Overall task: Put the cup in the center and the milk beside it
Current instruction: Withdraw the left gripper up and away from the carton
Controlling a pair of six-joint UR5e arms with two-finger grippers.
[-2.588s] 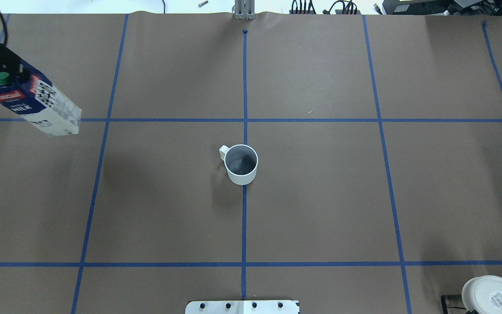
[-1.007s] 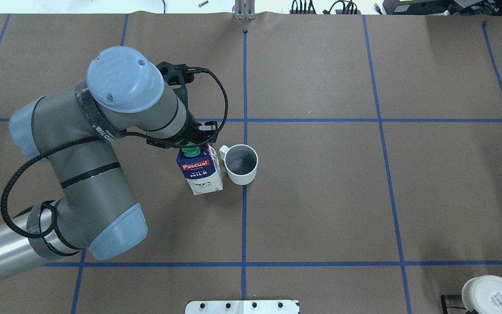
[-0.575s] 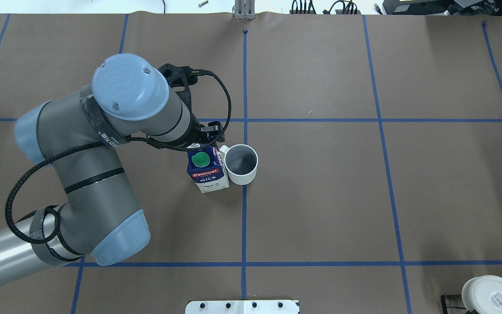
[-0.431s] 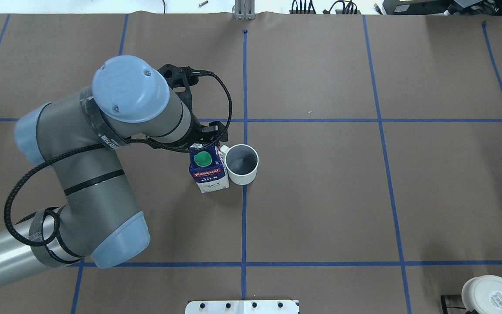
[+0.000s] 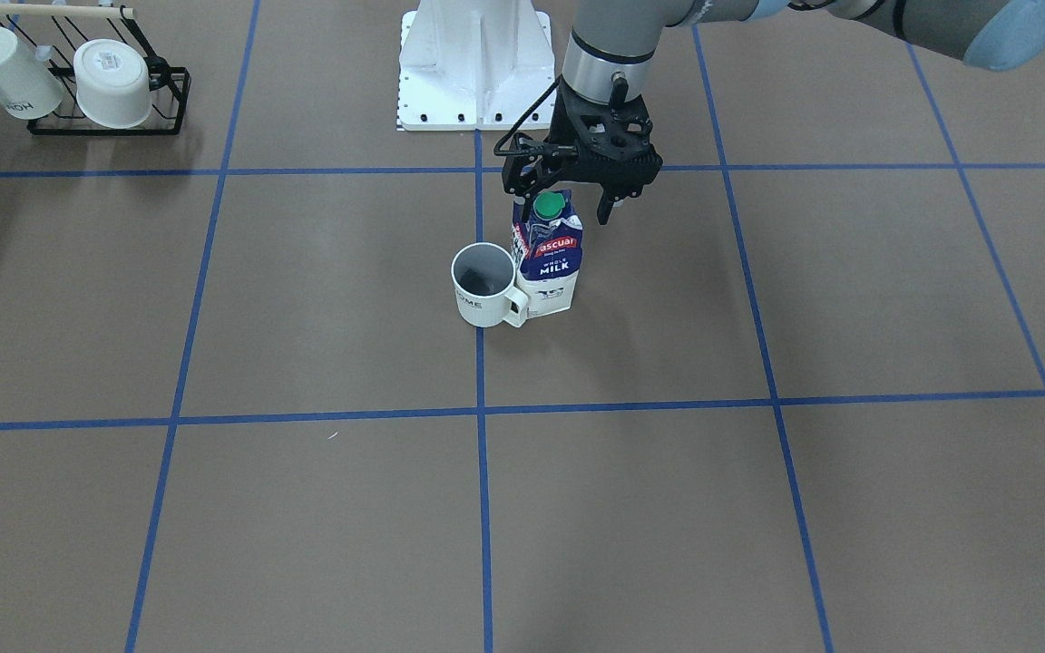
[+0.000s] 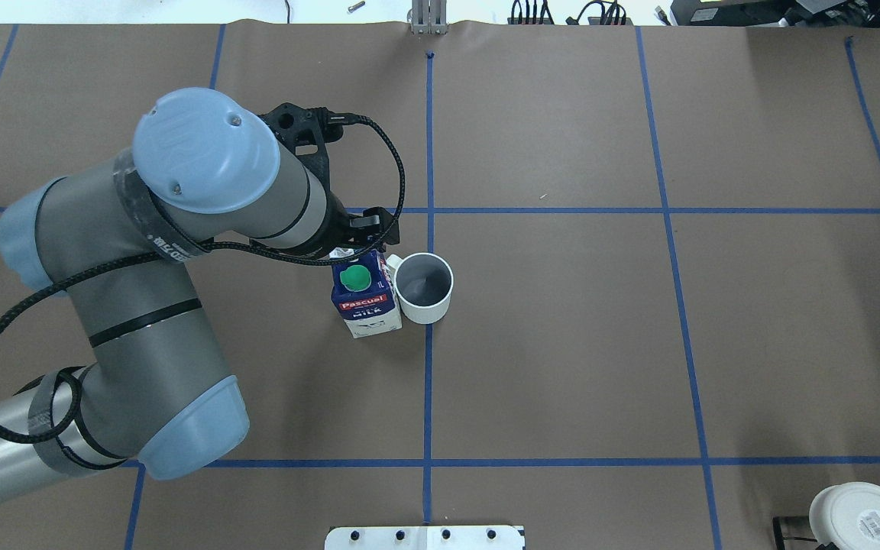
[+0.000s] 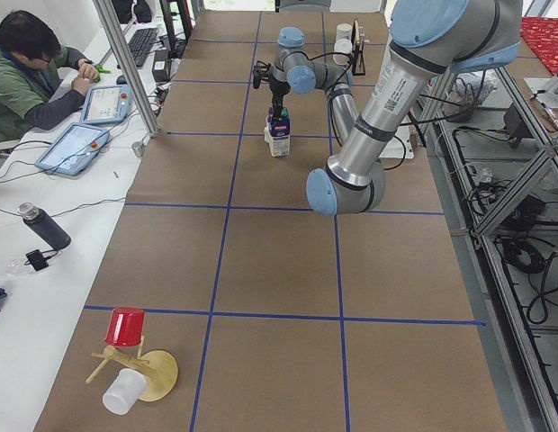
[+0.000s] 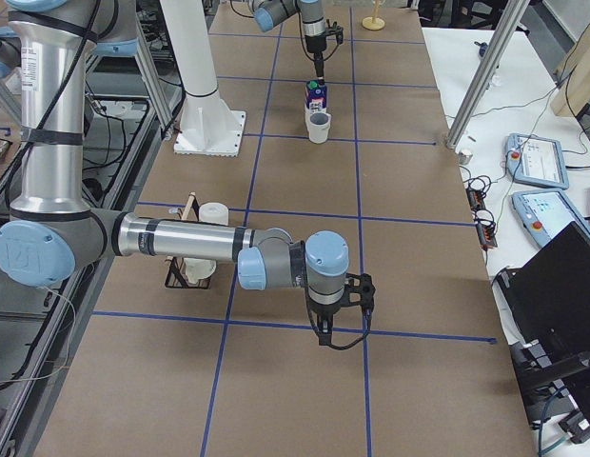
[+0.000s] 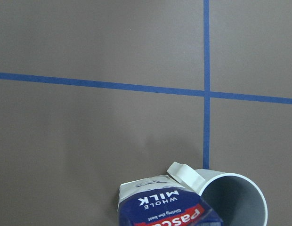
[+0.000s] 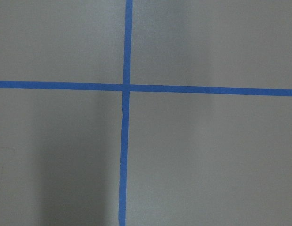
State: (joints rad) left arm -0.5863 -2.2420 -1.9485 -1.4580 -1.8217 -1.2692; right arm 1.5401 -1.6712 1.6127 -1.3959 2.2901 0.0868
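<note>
The white cup (image 5: 482,288) with its dark inside stands on the centre tape line; it also shows in the overhead view (image 6: 425,286). The milk (image 5: 550,263) stands upright right beside the cup's handle, green cap up, and shows in the overhead view (image 6: 365,302) and the left wrist view (image 9: 160,205). My left gripper (image 5: 559,199) hangs open just over the carton's top, one finger on each side, not gripping it. My right gripper (image 8: 338,324) shows only in the exterior right view, low over bare table; it is open.
A black wire rack with white cups (image 5: 105,82) stands near the robot's right side, its corner in the overhead view (image 6: 860,516). The white base plate (image 5: 477,73) lies behind the cup. A red cup on a wooden stand (image 7: 126,326) sits at the left end. Blue tape lines grid the brown paper.
My left arm carried the milk from the far left to beside the cup and set it upright. The gripper has let go and lifted slightly; the carton stays put.
</note>
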